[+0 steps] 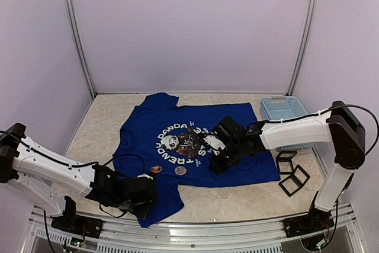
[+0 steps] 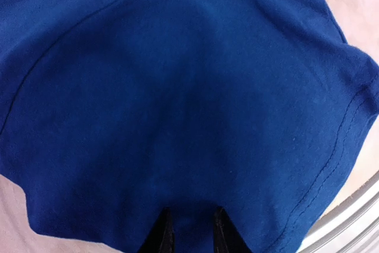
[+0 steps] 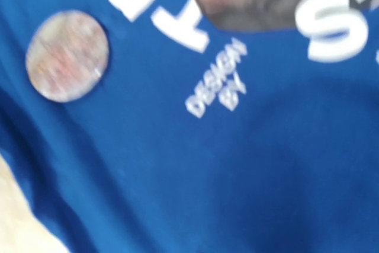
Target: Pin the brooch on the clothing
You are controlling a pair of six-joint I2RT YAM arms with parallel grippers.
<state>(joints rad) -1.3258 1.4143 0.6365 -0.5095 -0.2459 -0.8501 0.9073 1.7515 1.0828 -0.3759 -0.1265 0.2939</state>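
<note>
The royal-blue T-shirt [image 1: 195, 140] lies flat on the table with its round panda print [image 1: 186, 143] up. A round pinkish-grey brooch [image 1: 180, 170] and a round orange brooch [image 1: 155, 169] lie on the shirt below the print. The pinkish one also shows in the right wrist view [image 3: 67, 55]. My left gripper [image 1: 144, 197] rests on the shirt's near sleeve; its black fingertips [image 2: 166, 232] stand slightly apart over plain blue cloth [image 2: 189, 99]. My right gripper [image 1: 216, 163] hovers over the shirt just right of the print; its fingers are out of its wrist view.
A light-blue plastic basket [image 1: 283, 111] stands at the right, behind the right arm. Black square frames [image 1: 293, 173] lie on the table right of the shirt. A metal rail [image 1: 189, 238] runs along the near edge.
</note>
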